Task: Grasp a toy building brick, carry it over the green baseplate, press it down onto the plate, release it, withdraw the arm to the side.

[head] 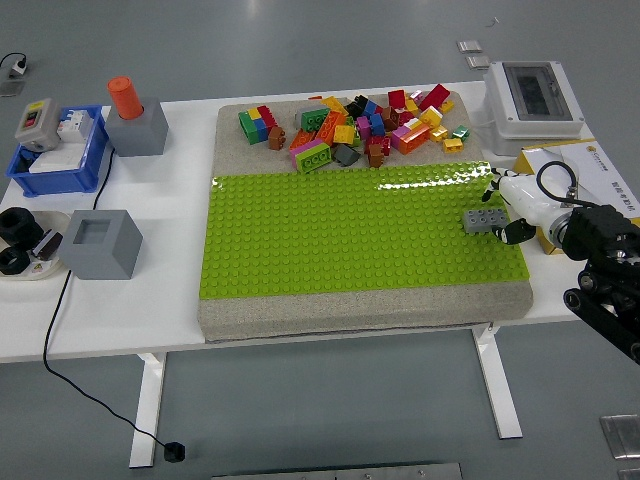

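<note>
A grey brick (483,220) sits on the green baseplate (350,230) near its right edge. My right hand (508,208), white on a black arm, reaches in from the right and is level with the brick's right end, close against it. Its fingers (494,190) look loosely spread and the brick lies flat on the plate; I cannot tell whether they touch it. A pile of coloured bricks (350,128) lies on the beige pad behind the plate. My left arm is out of sight.
A white switch box (535,95) and a yellow carton (585,165) stand right of the pad. On the left are a grey hollow block (98,243), an orange cylinder (127,97) on a grey base, and a blue bin (60,150).
</note>
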You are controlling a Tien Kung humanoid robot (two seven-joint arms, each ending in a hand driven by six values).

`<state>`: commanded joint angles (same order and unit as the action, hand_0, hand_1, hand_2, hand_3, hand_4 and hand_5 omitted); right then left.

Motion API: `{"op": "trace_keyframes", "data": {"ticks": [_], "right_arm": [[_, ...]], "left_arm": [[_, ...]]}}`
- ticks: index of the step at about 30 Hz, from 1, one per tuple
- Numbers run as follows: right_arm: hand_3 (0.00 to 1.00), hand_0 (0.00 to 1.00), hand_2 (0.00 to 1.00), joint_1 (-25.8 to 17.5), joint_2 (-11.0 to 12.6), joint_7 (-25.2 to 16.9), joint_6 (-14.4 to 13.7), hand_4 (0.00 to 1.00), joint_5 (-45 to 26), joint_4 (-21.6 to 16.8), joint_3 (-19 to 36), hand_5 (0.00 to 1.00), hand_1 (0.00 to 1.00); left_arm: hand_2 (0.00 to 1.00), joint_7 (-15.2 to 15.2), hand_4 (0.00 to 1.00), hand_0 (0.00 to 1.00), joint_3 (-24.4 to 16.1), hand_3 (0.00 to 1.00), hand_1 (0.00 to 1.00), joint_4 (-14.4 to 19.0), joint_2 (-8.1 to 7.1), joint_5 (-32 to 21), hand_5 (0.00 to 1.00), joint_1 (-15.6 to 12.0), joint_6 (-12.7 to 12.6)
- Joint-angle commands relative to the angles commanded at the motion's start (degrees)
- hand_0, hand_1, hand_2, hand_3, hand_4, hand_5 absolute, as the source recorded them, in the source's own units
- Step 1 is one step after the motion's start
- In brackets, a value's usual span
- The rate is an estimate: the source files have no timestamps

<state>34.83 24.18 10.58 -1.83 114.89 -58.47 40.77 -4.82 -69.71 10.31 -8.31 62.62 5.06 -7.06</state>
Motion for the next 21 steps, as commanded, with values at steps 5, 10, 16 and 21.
{"op": "trace_keyframes", "data": {"ticks": [5, 10, 16, 21], "right_arm": [[0.649, 0.482, 0.929, -0.02, -0.27, -0.88, -1.4, 0.67, -0.67, 0.75, 0.09, 0.094, 0.809], [0.645, 0.469, 0.902, -0.1, -0.56, -1.24, -2.08, 0.646, -0.83, 1.64, 0.0, 0.099, 0.791], [0.644, 0.47, 0.894, -0.18, -0.76, -1.57, -2.21, 0.66, -1.71, 2.31, -0.48, 0.107, 0.785], [0.64, 0.467, 0.888, -0.22, -0.93, -1.8, -2.16, 0.669, -2.44, 2.51, -0.87, 0.107, 0.784]], "left_arm": [[0.598, 0.06, 0.648, 0.664, -0.1, 0.684, 0.607, 0.0, -0.01, 0.15, 0.269, 0.03, -0.09], [0.598, 0.06, 0.648, 0.664, 0.15, 0.685, 0.608, 0.0, -0.01, 0.05, 0.269, -0.01, -0.13], [0.598, 0.07, 0.648, 0.663, 0.03, 0.684, 0.608, 0.0, 0.02, 0.15, 0.269, -0.07, -0.11], [0.598, 0.07, 0.649, 0.664, -0.15, 0.684, 0.608, 0.0, 0.05, 0.28, 0.268, -0.12, -0.11]]}}
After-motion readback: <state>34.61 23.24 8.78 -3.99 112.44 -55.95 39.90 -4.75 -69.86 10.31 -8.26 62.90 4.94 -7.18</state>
